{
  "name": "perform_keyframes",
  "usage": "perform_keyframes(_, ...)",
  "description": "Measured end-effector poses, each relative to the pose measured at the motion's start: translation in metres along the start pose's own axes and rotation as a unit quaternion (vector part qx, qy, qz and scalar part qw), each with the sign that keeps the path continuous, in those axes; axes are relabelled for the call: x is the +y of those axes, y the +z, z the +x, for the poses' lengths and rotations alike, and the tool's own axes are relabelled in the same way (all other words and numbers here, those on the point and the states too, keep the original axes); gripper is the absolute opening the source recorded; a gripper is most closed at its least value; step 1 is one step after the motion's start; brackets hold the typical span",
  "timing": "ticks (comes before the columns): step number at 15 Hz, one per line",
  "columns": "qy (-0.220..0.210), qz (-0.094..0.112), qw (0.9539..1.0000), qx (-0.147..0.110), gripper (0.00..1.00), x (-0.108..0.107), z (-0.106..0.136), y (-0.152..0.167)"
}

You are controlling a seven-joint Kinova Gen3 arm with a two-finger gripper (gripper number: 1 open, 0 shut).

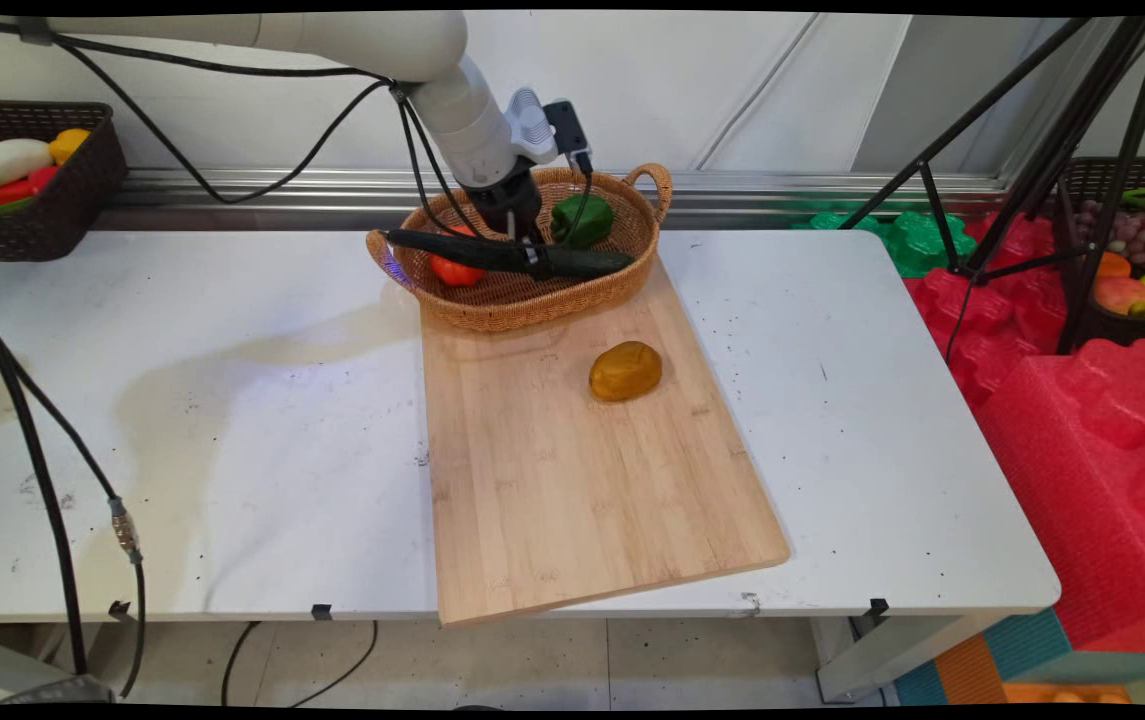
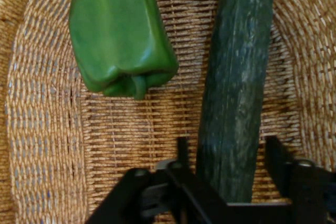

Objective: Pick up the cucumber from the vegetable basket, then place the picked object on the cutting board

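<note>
My gripper (image 1: pixel 532 262) (image 2: pixel 228 148) hangs low inside a woven basket (image 1: pixel 532 318) (image 2: pixel 52 129) at the back of a wooden cutting board (image 1: pixel 572 480). Its fingers (image 2: pixel 182 150) stand open on either side of a long dark green cucumber (image 1: pixel 592 262) (image 2: pixel 236 77), with a narrow gap on each side. The cucumber lies across the basket. A green bell pepper (image 1: pixel 582 220) (image 2: pixel 118 35) rests beside it. A red tomato (image 1: pixel 454 270) lies at the basket's left end, partly behind the cucumber. A brownish-yellow potato (image 1: pixel 625 371) sits on the board in front of the basket.
A dark basket (image 1: pixel 32 180) with vegetables stands at the back left. A black tripod (image 1: pixel 1032 180), a fruit basket (image 1: pixel 1132 250) and red foam blocks (image 1: pixel 1082 430) stand beyond the table's right edge. Black cables (image 1: pixel 32 440) hang along the left side.
</note>
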Motion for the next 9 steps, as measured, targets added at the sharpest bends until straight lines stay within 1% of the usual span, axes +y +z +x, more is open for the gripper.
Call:
perform_keyframes(5,0.009,0.009,0.9999,-0.002,0.0,0.0,0.003,-0.001)
perform_keyframes(9,0.008,0.027,0.9996,0.008,0.0,0.004,0.006,-0.02)
